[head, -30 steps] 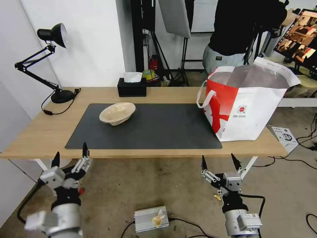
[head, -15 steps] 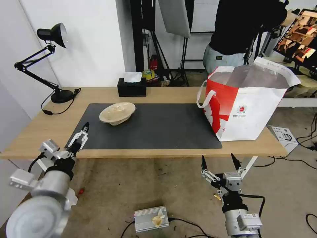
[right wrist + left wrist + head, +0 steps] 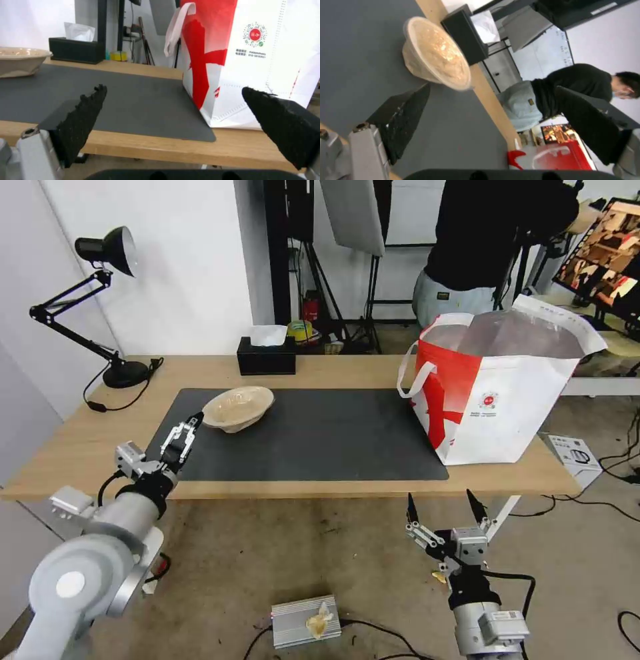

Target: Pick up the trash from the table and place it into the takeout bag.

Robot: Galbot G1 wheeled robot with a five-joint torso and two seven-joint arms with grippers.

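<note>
A long light-wood desk [image 3: 333, 370] carries a dark grey mat [image 3: 313, 437] across its middle. On the mat's far left part sits a shallow beige bowl [image 3: 238, 408], upright and empty. It is the one piece of trash in sight on the desk.

The left claw [image 3: 189, 428] reaches in over the mat's left side, its tip higher than the bowl's near-left rim. In the head view its fingers [image 3: 175, 439] look close together, but the left wrist view shows them set apart, one dark pad [image 3: 401, 117] well above the mat with the bowl [image 3: 435, 53] ahead of it. The claw holds nothing, and I cannot tell whether it touches the bowl.

At the desk's right end stands the bag [image 3: 497, 390], white with a broad red panel, white loop handles and a small round logo. Its mouth is open, showing silver lining. It rests partly on the mat's right edge, well apart from the bowl.

The right claw [image 3: 443, 507] is held in front of the desk's front edge, over the floor, near the bag's end. Its two black fingers [image 3: 83, 120] are spread wide and hold nothing.

A black tissue box [image 3: 266, 355] sits at the desk's far edge behind the bowl. A black lamp [image 3: 100, 307] stands at the far left corner.
</note>
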